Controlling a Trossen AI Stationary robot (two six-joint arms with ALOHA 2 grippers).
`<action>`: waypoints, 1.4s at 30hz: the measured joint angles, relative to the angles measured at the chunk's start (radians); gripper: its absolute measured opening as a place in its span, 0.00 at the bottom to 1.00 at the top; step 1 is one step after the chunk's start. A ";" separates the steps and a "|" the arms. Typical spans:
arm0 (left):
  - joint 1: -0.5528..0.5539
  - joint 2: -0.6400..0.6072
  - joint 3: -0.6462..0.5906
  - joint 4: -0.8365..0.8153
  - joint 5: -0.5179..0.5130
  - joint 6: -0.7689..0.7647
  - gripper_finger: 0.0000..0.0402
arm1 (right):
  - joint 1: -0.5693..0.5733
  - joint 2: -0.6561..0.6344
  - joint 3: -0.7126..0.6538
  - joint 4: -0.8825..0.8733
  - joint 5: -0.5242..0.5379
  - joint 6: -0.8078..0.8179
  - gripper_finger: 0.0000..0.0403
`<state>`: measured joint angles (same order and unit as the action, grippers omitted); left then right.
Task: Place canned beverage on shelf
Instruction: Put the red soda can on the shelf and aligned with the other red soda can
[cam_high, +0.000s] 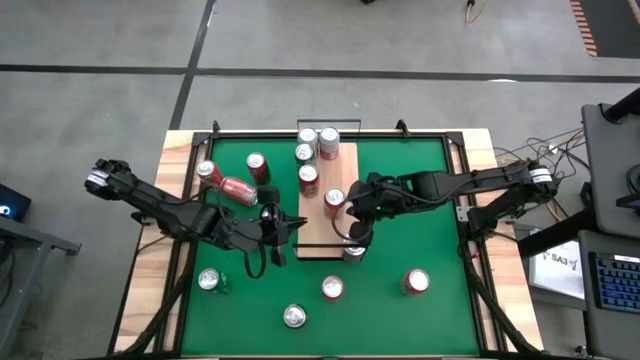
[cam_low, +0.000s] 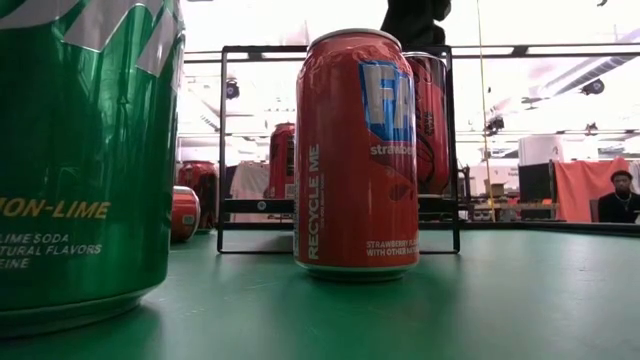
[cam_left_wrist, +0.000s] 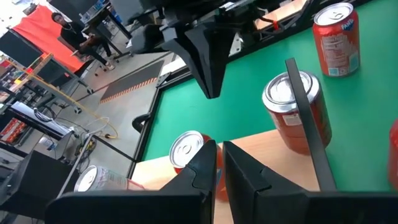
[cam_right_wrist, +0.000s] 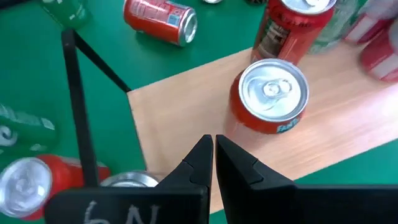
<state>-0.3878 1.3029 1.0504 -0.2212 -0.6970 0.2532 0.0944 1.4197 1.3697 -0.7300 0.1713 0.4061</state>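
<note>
Green matting covers the bench at the middle of the high view, ringed by a pale wooden border, with grey floor beyond. On it lies the shelf, a pale board running from top centre down to mid-frame. Five cans already stand on it: three at its upper end, one lower, and a red can near the middle. The right gripper, fingers together and holding nothing, sits just beside that red can, which stands upright. The left gripper, also closed and empty, hovers at the shelf's lower left edge. By my reading the job is partly done. Left on the mat are a tipped red can, a green can at lower left, and several others along the lower part.
</note>
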 joint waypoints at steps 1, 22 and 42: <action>0.002 0.000 0.000 0.000 0.000 0.000 0.03 | -0.003 0.000 0.000 -0.001 -0.013 0.017 0.02; 0.011 0.000 0.000 -0.034 0.000 0.019 0.03 | 0.015 0.005 -0.003 -0.086 -0.223 -0.078 0.02; 0.012 0.000 0.000 -0.037 0.000 0.023 0.03 | 0.028 0.082 -0.025 -0.037 -0.329 -0.121 0.02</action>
<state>-0.3759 1.3025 1.0504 -0.2581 -0.6969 0.2764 0.1223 1.5013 1.3452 -0.7665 -0.1577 0.2846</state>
